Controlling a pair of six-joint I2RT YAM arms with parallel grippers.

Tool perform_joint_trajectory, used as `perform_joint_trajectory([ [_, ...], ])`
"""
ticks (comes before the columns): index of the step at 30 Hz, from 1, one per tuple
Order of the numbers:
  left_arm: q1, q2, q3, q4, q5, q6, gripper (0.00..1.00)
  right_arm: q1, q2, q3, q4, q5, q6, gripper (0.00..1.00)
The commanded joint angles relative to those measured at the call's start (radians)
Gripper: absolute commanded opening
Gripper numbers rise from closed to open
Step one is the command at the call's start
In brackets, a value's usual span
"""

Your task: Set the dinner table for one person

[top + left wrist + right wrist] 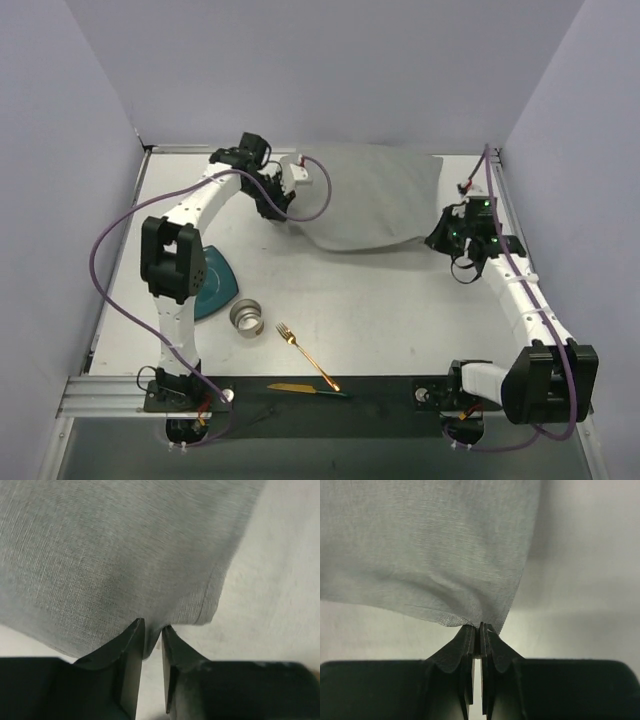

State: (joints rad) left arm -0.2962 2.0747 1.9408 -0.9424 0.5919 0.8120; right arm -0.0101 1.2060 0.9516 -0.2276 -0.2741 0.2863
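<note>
Three plain panels of pale lavender-grey close in the scene. A back wall (320, 60) stands straight ahead, and a left wall (50, 200) and a right wall (590, 150) slant in from the sides and meet it at two straight corners. They stand at the edges of the dinner table (380, 300), a flat white top with a metal rail (100, 395) at its near left and a black strip (380, 392) along its near side. The light is soft and even, with only faint shadows. Below the near edge runs a dull grey band (330, 462), possibly floor, though too little shows to tell.
</note>
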Motion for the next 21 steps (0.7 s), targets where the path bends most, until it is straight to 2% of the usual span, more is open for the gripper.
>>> perform_joint_trajectory([
  [1,-0.04,-0.033,-0.114,-0.116,-0.161,0.185,0.39,0.09,-0.065,-0.143,0.068,0.026,0.092,0.0],
  [2,-0.038,-0.033,-0.129,-0.111,-0.164,0.171,0.42,0.101,-0.066,-0.186,0.065,0.02,0.109,0.0],
  [3,-0.035,-0.042,-0.134,-0.111,-0.155,0.161,0.49,0.102,-0.068,-0.201,0.063,0.016,0.137,0.0],
  [4,-0.031,-0.053,-0.14,-0.11,-0.146,0.142,0.5,0.102,-0.069,-0.212,0.059,0.019,0.146,0.0],
  [5,-0.032,-0.065,-0.158,-0.11,-0.133,0.136,0.55,0.102,-0.071,-0.22,0.048,0.027,0.151,0.0],
  [6,-0.035,-0.099,-0.175,-0.101,-0.136,0.125,0.65,0.104,-0.074,-0.223,0.036,0.038,0.154,0.0],
  [10,-0.093,-0.2,-0.29,-0.105,-0.201,0.148,0.65,0.102,-0.083,-0.192,-0.045,0.082,0.145,0.0],
  [13,-0.135,-0.28,-0.463,-0.115,-0.297,0.205,0.64,0.101,-0.095,-0.172,-0.122,0.125,0.139,0.0],
  [16,-0.158,-0.337,-0.615,-0.003,-0.377,0.167,0.63,0.101,-0.112,-0.162,-0.235,0.173,0.163,0.0],
  [21,-0.17,-0.347,-0.632,0.082,-0.347,0.046,0.63,0.099,-0.253,-0.267,-0.305,0.202,0.306,0.0],
])
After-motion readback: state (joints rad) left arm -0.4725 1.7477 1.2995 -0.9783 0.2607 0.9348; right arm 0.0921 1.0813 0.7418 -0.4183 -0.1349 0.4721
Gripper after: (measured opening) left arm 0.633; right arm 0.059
